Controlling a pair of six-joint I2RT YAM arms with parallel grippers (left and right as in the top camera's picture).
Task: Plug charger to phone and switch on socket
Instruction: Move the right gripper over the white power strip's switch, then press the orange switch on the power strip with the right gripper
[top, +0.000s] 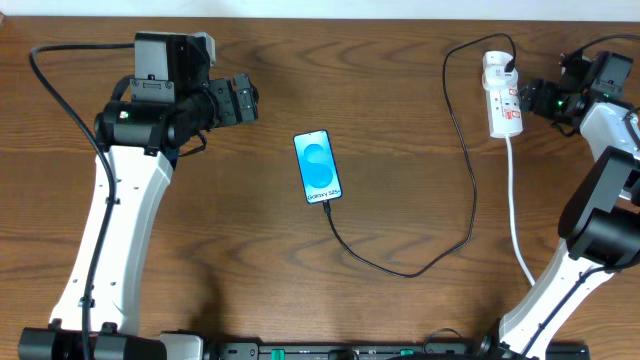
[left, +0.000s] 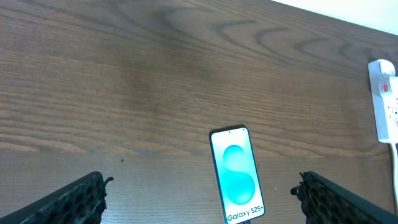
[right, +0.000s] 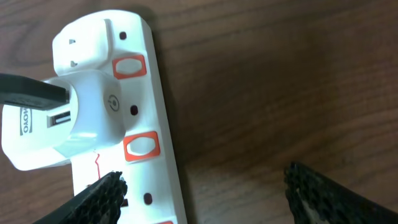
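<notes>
Two arms rise from the near side of the wooden table (top: 400, 60), one at the left and one at the right, and a broad stretch of open wood lies between them. The phone (top: 319, 167) lies flat near the middle, screen up and lit, its long sides running near to far with a slight tilt. There is free wood on its left, right and far sides. The charger (top: 474, 200) leaves the phone's near short end and sweeps near and right in a wide loop. It then runs far along the right of centre to the socket (top: 503, 95), which lies close to the table's far edge at the right, long axis near to far. A white adapter (right: 68, 118) is plugged into the strip with the black cable entering its side, and two red switches (right: 142, 146) show along the strip. The white cord (top: 515, 210) runs from the socket's near end toward the near edge, passing beside the right arm. The left gripper (top: 245, 100) hangs left of and beyond the phone, well apart from it, its fingers (left: 74, 202) spread wide and holding nothing. The right gripper (top: 530, 100) sits just right of the socket, jaws wide apart and empty. In its wrist view one finger (right: 102, 193) overlaps the strip's near part, and whether it touches cannot be told.
</notes>
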